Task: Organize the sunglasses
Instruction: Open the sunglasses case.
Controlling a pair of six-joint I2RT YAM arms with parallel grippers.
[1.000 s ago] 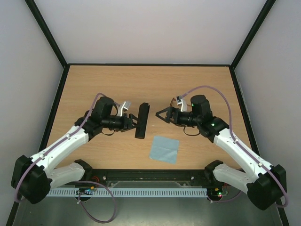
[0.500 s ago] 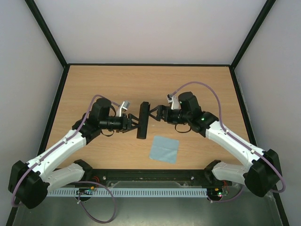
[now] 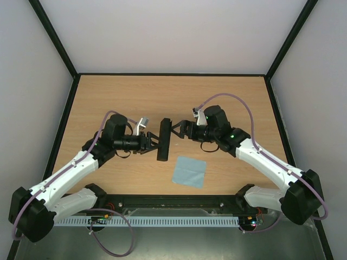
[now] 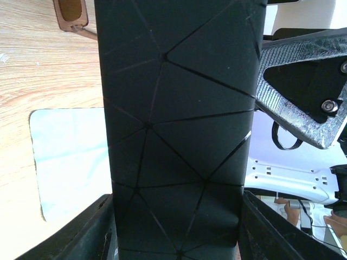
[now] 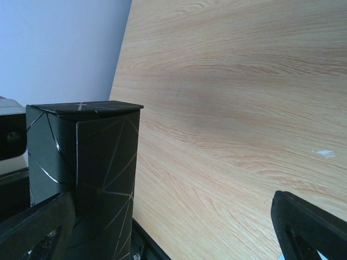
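My left gripper (image 3: pixel 154 143) is shut on the black oblong case (image 3: pixel 164 139), which has faint triangle lines. The case fills the left wrist view (image 4: pixel 179 119) between both fingers (image 4: pixel 81 233). My right gripper (image 3: pixel 176 130) is open at the case's far end. In the right wrist view the case's end (image 5: pixel 87 173) stands just inside the wide jaws, against the left finger (image 5: pixel 32 227), with bare table between the fingers. One amber lens of the brown sunglasses (image 4: pixel 70 13) shows at the top left of the left wrist view. I cannot make them out in the top view.
A light blue square cloth (image 3: pixel 189 171) lies flat on the wooden table (image 3: pixel 108 103), near and right of the case. It also shows in the left wrist view (image 4: pixel 70 162). Black frame edges and pale walls bound the table.
My right gripper has moved left, from well right of the case up to its far end, still open. My left gripper has kept hold of the case, which barely shifted.
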